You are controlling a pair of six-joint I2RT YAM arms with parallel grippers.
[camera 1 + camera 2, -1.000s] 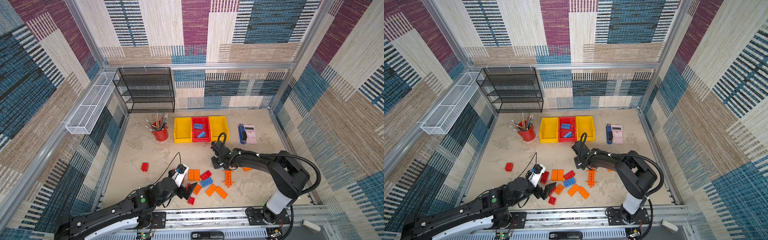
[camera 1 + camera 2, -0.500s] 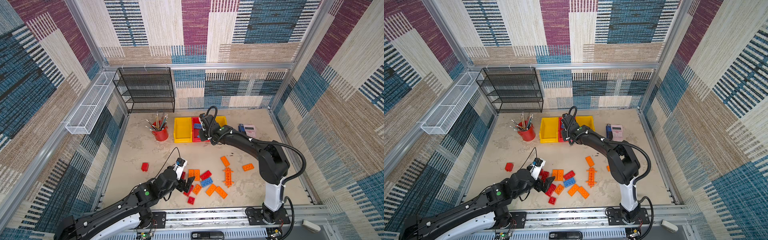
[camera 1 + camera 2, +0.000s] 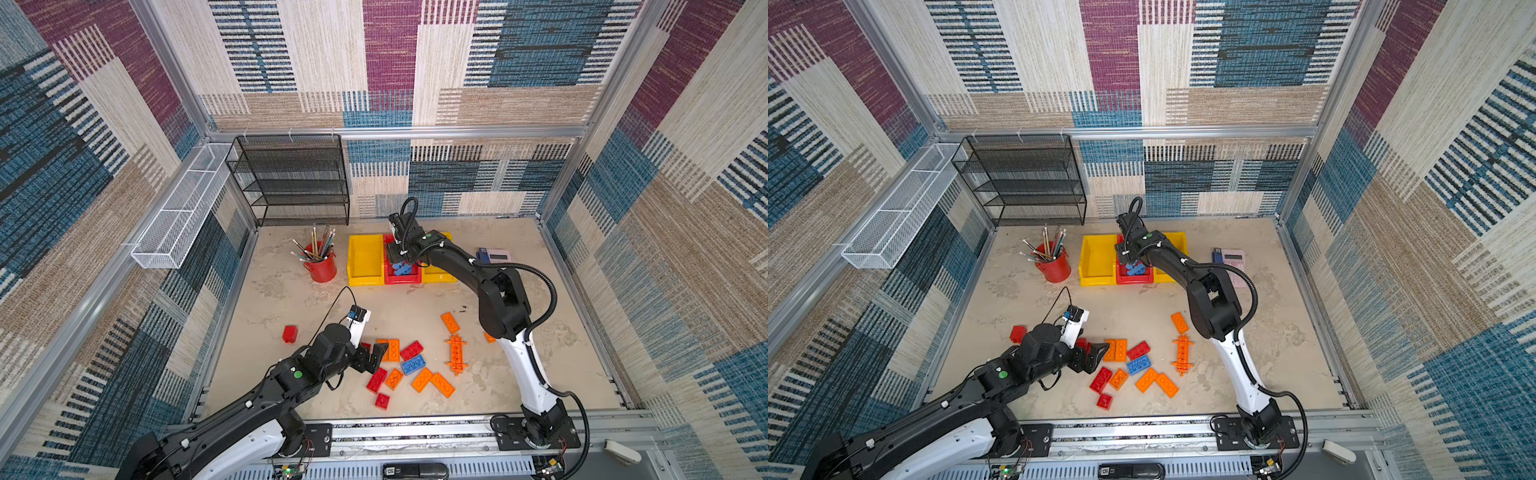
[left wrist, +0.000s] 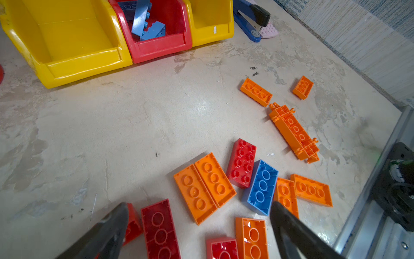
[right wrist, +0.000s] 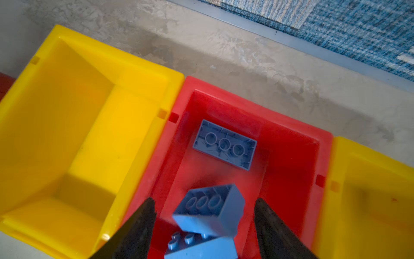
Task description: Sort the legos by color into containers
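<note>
Right wrist: tool point(image 5: 203, 199) above red bin point(image 5: 291, 157)

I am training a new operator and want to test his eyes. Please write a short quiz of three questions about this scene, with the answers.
1. True or false: every brick seen in the red bin is blue.
2. Choose one: the jaws of the right end effector are A) shut on a brick, B) apart, not touching the tilted blue brick, C) out of view.
3. Which colour has the most loose bricks on the table?
Key: 1 true; 2 B; 3 orange.
</note>
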